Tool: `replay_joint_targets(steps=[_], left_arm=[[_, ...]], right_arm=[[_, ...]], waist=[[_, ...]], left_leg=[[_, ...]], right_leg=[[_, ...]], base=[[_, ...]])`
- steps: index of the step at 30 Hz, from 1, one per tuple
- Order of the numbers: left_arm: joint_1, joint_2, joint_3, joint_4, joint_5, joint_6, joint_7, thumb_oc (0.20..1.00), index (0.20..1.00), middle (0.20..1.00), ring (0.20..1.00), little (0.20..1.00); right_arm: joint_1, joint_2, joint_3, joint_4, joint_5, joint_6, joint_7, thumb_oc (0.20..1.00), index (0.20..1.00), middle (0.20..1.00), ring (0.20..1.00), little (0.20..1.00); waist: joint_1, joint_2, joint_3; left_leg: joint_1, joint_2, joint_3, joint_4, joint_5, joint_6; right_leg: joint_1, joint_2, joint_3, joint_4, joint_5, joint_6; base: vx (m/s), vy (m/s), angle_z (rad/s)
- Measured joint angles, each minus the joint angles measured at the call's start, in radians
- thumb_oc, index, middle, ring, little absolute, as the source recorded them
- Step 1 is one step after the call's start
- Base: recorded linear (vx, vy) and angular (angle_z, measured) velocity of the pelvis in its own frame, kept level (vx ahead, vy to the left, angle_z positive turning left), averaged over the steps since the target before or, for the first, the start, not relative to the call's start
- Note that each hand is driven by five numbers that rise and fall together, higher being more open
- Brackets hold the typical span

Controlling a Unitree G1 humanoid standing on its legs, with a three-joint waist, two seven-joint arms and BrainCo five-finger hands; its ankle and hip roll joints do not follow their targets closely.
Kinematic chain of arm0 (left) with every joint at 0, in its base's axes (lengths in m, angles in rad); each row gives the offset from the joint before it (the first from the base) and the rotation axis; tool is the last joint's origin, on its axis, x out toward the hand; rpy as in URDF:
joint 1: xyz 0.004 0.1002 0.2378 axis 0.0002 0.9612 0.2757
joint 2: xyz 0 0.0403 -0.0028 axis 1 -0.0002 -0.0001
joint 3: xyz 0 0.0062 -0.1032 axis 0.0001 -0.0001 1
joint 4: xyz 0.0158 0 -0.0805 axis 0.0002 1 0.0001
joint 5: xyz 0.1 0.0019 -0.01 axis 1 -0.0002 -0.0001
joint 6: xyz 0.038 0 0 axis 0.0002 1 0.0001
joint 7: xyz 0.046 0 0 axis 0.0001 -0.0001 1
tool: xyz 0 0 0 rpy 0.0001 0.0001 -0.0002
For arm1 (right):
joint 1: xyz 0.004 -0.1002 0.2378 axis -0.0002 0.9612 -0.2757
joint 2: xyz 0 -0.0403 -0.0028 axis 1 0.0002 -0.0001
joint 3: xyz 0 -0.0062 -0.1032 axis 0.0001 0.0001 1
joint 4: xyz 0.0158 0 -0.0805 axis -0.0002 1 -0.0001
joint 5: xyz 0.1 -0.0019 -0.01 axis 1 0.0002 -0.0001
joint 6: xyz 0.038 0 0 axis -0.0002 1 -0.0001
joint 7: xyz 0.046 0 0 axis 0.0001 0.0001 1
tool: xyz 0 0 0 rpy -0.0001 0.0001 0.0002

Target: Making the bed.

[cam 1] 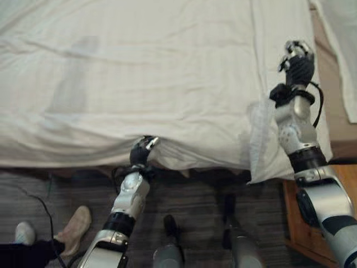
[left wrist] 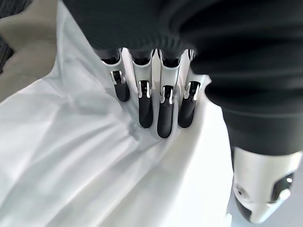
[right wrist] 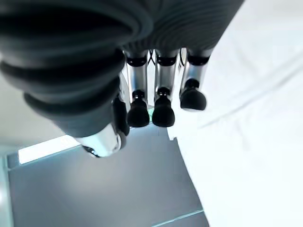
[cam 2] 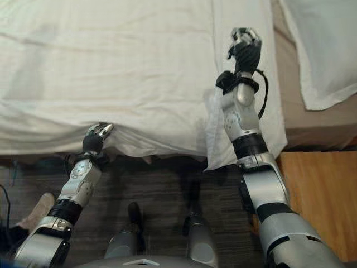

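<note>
Sheet (cam 1: 167,84) lay across bed, long hem along near edge | left hand (cam 1: 143,149) open against hem fold there | right hand (cam 1: 298,61) clenched on sheet's right edge, farther up, nearer corner.

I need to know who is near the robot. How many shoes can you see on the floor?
2: a beige shoe on the floor beside the robot's left arm, and a white shoe farther left near the picture's edge. Others may be hidden under the bed.
</note>
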Motion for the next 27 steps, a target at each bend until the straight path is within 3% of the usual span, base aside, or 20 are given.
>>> replay_joint_targets(steps=[4, 7, 10, 13, 15, 18, 20, 22, 27], left_arm=[[0.019, 0.003, 0.034, 0.024, -0.033, -0.028, -0.013, 1.000, 1.000, 1.000, 1.000, 1.000], [0.100, 0.003, 0.063, -0.006, -0.067, -0.052, -0.062, 1.000, 1.000, 1.000, 1.000, 1.000], [0.161, 0.001, 0.079, 0.017, -0.069, -0.045, -0.077, 1.000, 1.000, 1.000, 1.000, 1.000], [0.141, 0.000, 0.084, 0.046, -0.069, -0.042, -0.082, 1.000, 1.000, 1.000, 1.000, 1.000], [0.123, -0.003, 0.101, 0.049, -0.069, -0.040, -0.088, 1.000, 1.000, 1.000, 1.000, 1.000], [0.106, -0.037, 0.165, 0.078, -0.107, -0.032, -0.089, 1.000, 1.000, 1.000, 1.000, 1.000], [0.106, -0.069, 0.179, 0.126, -0.152, -0.026, -0.088, 1.000, 1.000, 1.000, 1.000, 1.000], [0.096, -0.104, 0.183, 0.158, -0.181, -0.025, -0.088, 1.000, 1.000, 1.000, 1.000, 1.000], [0.121, -0.173, 0.183, 0.198, -0.196, 0.002, -0.090, 1.000, 1.000, 1.000, 1.000, 1.000]], right_arm=[[-0.092, -0.058, -0.025, 0.134, 0.081, -0.041, 0.011, 0.200, 0.200, 0.200, 0.200, 0.200], [-0.141, -0.137, -0.014, 0.197, 0.116, -0.068, 0.022, 0.200, 0.200, 0.200, 0.200, 0.200], [-0.134, -0.142, -0.035, 0.283, 0.148, -0.068, 0.036, 0.200, 0.200, 0.200, 0.200, 0.200], [-0.078, -0.101, -0.097, 0.264, 0.191, -0.087, 0.078, 0.200, 0.200, 0.200, 0.200, 0.200], [0.069, 0.017, -0.231, 0.087, 0.249, -0.139, 0.156, 0.200, 0.200, 0.200, 0.200, 0.200], [0.197, 0.101, -0.278, -0.020, 0.303, -0.184, 0.214, 0.200, 0.200, 0.200, 0.200, 0.200], [0.286, 0.144, -0.276, 0.017, 0.354, -0.200, 0.220, 0.200, 0.200, 0.200, 0.200, 0.200], [0.383, 0.154, -0.281, 0.069, 0.363, -0.183, 0.223, 0.200, 0.200, 0.200, 0.200, 0.200], [0.753, 0.169, -0.308, 0.318, 0.362, -0.010, 0.189, 0.200, 0.200, 0.200, 0.200, 0.200]], waist=[[0.005, 0.068, 0.035], [0.024, 0.116, 0.058], [0.025, 0.140, 0.065], [0.013, 0.149, 0.064], [-0.018, 0.153, 0.061], [-0.060, 0.157, 0.053], [-0.092, 0.152, 0.037], [-0.099, 0.145, 0.018], [-0.164, 0.123, -0.003]], left_leg=[[-0.043, -0.001, -0.011, 0.000, 0.008, 0.000], [-0.092, -0.006, 0.020, 0.000, 0.012, 0.001], [-0.114, -0.003, 0.055, 0.000, 0.010, -0.001], [-0.125, -0.008, 0.074, 0.000, 0.009, -0.003], [-0.124, -0.011, 0.092, 0.000, 0.007, -0.004], [-0.117, -0.018, 0.095, -0.006, 0.005, -0.007], [-0.101, -0.024, 0.100, -0.006, 0.001, -0.009], [-0.087, -0.025, 0.114, -0.006, -0.001, -0.011], [-0.026, -0.025, 0.126, -0.006, -0.010, -0.010]], right_leg=[[-0.038, -0.001, -0.010, 0.000, 0.001, -0.005], [-0.107, 0.001, 0.019, 0.001, 0.016, -0.012], [-0.152, 0.013, 0.047, 0.002, 0.025, -0.019], [-0.179, 0.020, 0.073, 0.002, 0.030, -0.023], [-0.186, 0.020, 0.089, 0.002, 0.033, -0.023], [-0.183, 0.013, 0.097, 0.002, 0.033, -0.019], [-0.172, 0.009, 0.106, 0.002, 0.023, -0.005], [-0.164, 0.010, 0.117, 0.002, 0.023, -0.005], [-0.117, 0.012, 0.135, 0.002, 0.018, 0.001]], base=[[-0.02, -0.044, 0.04], [-0.04, -0.033, -0.23], [-0.04, 0.014, -0.27], [0.00, 0.095, -0.23], [0.01, 0.100, -0.17], [0.00, 0.100, -0.02], [-0.01, 0.109, -0.05], [-0.02, 0.111, -0.14], [-0.02, 0.099, -0.14]])
